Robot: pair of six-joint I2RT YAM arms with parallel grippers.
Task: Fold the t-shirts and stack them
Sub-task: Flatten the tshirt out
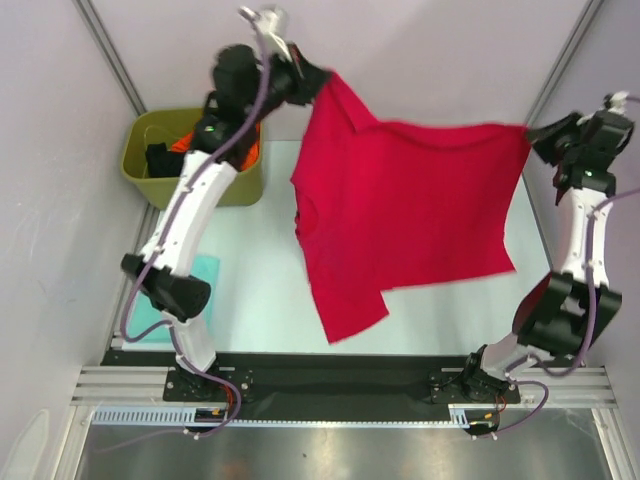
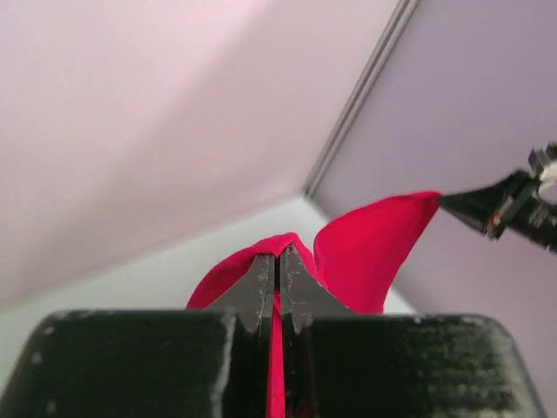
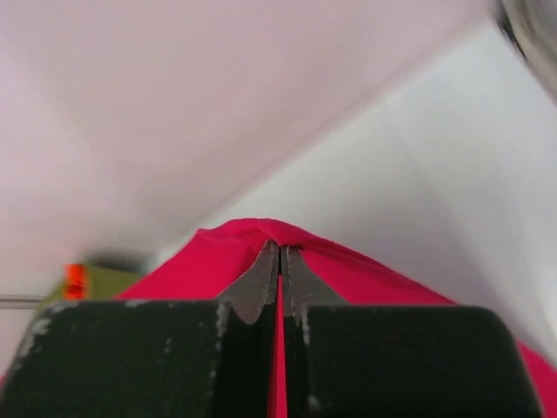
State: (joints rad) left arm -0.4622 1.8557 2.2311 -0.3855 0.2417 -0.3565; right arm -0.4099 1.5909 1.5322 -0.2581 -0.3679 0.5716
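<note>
The crimson-red t-shirt (image 1: 410, 215) hangs spread in the air above the table, held taut along its top edge between both arms. My left gripper (image 1: 318, 88) is shut on its upper left corner; the left wrist view shows red cloth (image 2: 370, 252) pinched between the closed jaws of the left gripper (image 2: 279, 254). My right gripper (image 1: 532, 133) is shut on the upper right corner; red cloth (image 3: 191, 261) is clamped in the right gripper (image 3: 279, 248). A pale teal folded t-shirt (image 1: 195, 285) lies at the table's left, partly hidden by the left arm. Orange and black shirts (image 1: 175, 150) sit in the tub.
An olive-green plastic tub (image 1: 140, 165) stands at the back left corner of the white table (image 1: 260, 290). Grey walls with metal frame posts enclose the table on three sides. The right gripper's tip shows in the left wrist view (image 2: 500, 205).
</note>
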